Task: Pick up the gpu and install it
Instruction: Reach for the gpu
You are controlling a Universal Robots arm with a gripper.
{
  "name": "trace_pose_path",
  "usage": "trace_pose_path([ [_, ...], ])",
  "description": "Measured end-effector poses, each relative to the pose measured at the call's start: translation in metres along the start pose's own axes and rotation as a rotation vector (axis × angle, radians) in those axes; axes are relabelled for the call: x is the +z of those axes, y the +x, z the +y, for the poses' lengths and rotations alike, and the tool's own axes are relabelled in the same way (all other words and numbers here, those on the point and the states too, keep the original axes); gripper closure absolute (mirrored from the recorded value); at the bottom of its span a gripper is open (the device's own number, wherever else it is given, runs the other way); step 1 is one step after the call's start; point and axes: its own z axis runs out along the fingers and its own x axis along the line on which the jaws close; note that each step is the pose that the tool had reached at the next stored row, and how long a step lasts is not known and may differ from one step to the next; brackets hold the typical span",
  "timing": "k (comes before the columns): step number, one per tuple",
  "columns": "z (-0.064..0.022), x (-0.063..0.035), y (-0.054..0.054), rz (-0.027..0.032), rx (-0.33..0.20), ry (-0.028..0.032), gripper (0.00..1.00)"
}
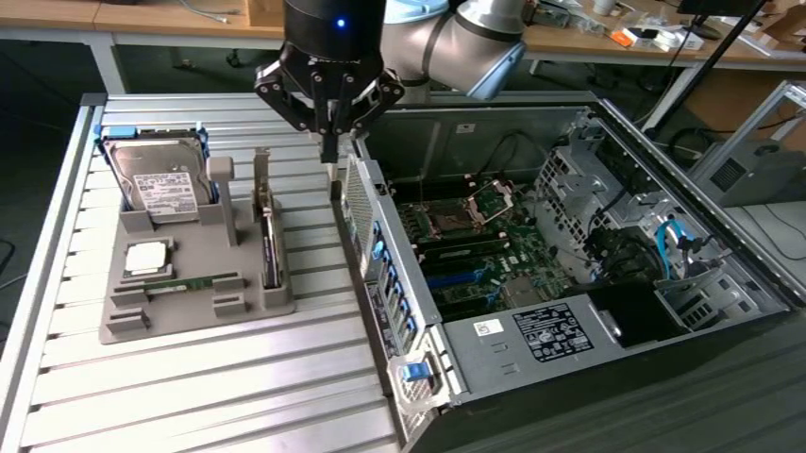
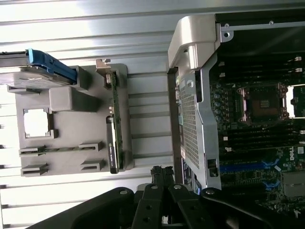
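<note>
While my arm points straight down over the slatted aluminium table [image 1: 189, 377], my black gripper [image 1: 330, 159] hangs with fingers pressed together, just beside the rear wall of the open black computer case [image 1: 504, 351]. Grey plastic holder tray [image 1: 189, 304] contents:
- thin black gpu card [image 1: 268, 247], edge-on in the slot nearest the case
- silver hard drive [image 1: 161, 184], upright at one end
- square silver processor chip [image 1: 147, 257]
- slim green memory stick [image 1: 189, 281], lying flat

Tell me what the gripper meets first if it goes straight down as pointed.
Likely the case's rear wall, or the slatted table beside it; the gripper hangs right at that edge, and depth is unclear.
</note>
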Motion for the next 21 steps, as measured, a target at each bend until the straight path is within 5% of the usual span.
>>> trace_pose_path([
  [21, -0.0018, -0.0003, 0.023, 0.0000, 0.000, 0.0001, 0.90],
])
